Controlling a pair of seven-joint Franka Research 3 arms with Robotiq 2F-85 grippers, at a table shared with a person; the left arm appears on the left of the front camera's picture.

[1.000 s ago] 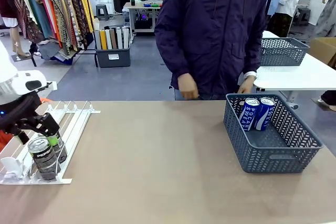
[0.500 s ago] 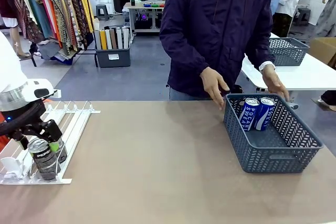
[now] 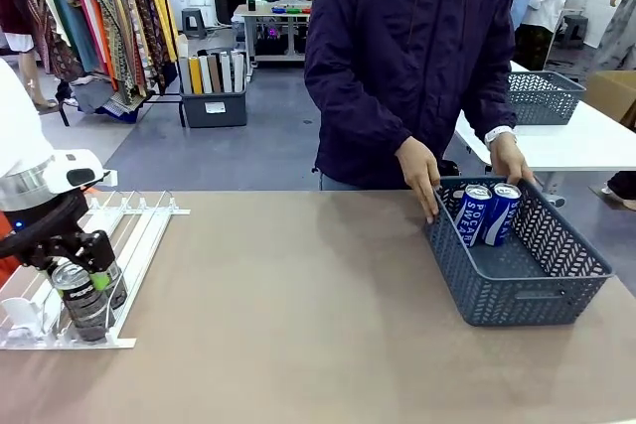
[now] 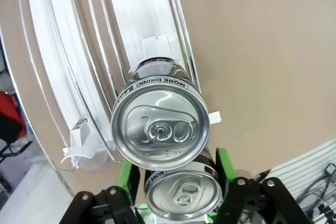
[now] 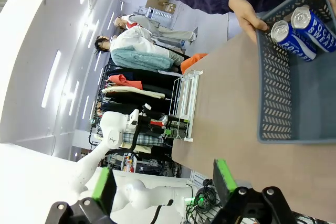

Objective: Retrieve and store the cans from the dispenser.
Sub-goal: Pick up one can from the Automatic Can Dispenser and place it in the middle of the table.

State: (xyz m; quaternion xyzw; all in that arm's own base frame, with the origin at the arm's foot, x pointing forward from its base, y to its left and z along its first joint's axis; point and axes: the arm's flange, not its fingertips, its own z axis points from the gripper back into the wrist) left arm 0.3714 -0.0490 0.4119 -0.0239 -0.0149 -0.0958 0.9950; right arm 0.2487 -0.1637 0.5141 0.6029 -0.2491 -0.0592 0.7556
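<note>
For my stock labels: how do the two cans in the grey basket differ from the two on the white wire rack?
The basket holds blue cans with white POCARI SWEAT print; the rack holds dark cans, brown-black. The blue cans lean tilted; the dark cans stand upright on the rails. All four are slim with silver tops.
</note>
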